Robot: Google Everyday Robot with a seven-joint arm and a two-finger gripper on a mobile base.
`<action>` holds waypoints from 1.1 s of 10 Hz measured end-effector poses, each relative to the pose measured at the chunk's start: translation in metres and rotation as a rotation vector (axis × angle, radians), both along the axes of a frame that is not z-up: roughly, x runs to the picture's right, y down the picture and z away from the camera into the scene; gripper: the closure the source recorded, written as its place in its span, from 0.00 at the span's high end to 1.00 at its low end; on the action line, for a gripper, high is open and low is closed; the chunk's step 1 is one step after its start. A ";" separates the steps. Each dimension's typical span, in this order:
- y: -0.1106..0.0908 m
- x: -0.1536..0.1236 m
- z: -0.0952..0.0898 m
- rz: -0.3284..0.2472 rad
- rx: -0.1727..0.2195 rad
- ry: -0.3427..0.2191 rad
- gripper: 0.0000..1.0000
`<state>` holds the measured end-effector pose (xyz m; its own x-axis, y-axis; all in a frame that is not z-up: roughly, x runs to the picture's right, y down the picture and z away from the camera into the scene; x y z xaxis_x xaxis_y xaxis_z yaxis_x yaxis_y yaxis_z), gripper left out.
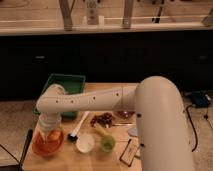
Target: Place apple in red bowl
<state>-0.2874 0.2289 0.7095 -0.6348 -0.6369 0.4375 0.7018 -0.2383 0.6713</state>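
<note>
The two-finger gripper (pixel 50 133) at the end of the white arm (pixel 95 100) is seen at the front left corner of the light wooden table (pixel 75 161). It is pointed downward over the shallow, round, orange-red bowl (pixel 40 150). The fingers are drawn in narrow and are judged to be clamped on the small, yellowish-orange, rounded apple (pixel 53 136), which is seen between them. The apple is held inside the outline of the bowl's rim. Whether it hangs just above the floor of the red bowl or already touches it cannot be told.

The coming move turns on a vertical relation: the red bowl lies straight beneath the fingers, roughly centred under them, so no sideways travel is judged to be needed. No long axis has to be lined up, since the apple is round, and only one arm is fitted. What is left is judged to be a release followed by a straight lift. A roll toward the low rim is the risk to be watched.

A small white bowl (pixel 85 143) and a small green cup (pixel 107 144) are set near, to the right. A dark reddish-brown cluster (pixel 103 119) lies behind them, and a green rectangular tray (pixel 67 82) lies at the back.
</note>
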 end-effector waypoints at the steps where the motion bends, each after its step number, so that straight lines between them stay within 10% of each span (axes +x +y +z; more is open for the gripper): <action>1: 0.000 0.000 0.000 -0.003 -0.002 0.003 0.27; 6: -0.003 -0.001 0.003 -0.009 -0.016 0.009 0.77; 11: -0.005 -0.002 0.005 -0.007 -0.028 0.006 0.80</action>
